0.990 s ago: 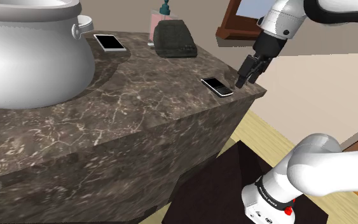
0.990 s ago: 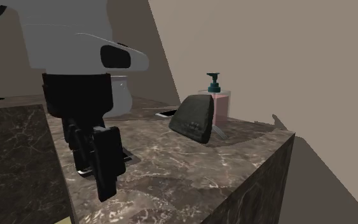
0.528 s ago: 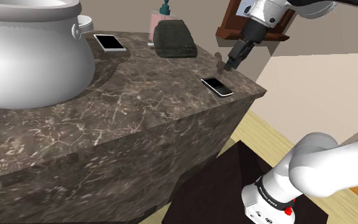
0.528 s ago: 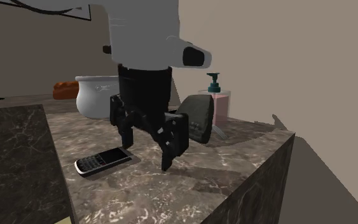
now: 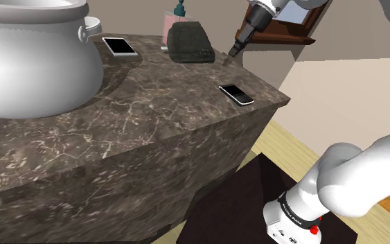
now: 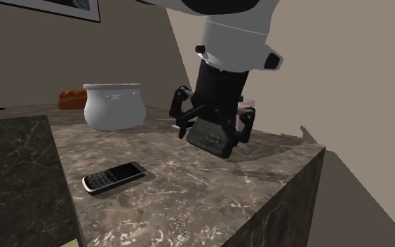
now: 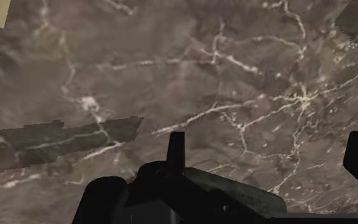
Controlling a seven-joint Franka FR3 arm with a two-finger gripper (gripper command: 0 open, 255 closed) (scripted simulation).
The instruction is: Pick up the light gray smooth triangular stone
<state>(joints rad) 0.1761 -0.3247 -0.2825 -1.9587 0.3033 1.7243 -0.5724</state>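
Note:
The stone [image 5: 189,41] is a dark grey-green, smooth, rounded wedge at the back of the brown marble counter [image 5: 152,118], in front of a pink soap dispenser [image 5: 174,19]. In the shoulder view my gripper [image 5: 233,51] hangs just above the counter, a short way to the right of the stone, without touching it. The second exterior view has the gripper [image 6: 213,130] in front of the stone [image 6: 217,142], its black fingers [image 6: 182,118] spread apart with nothing held. Veined marble [image 7: 234,76] lies below the hand in the wrist view.
A black keypad phone [image 5: 236,93] [image 6: 115,177] lies near the counter's front corner. A white-framed phone [image 5: 120,46] lies further back. A big white pot [image 5: 27,55] [image 6: 114,105] stands at the shoulder view's left. The counter edge drops to a wooden floor [image 5: 290,149].
The gripper has left the black phone at the counter's corner and moved up and back across the counter to the stone, turning as it went.

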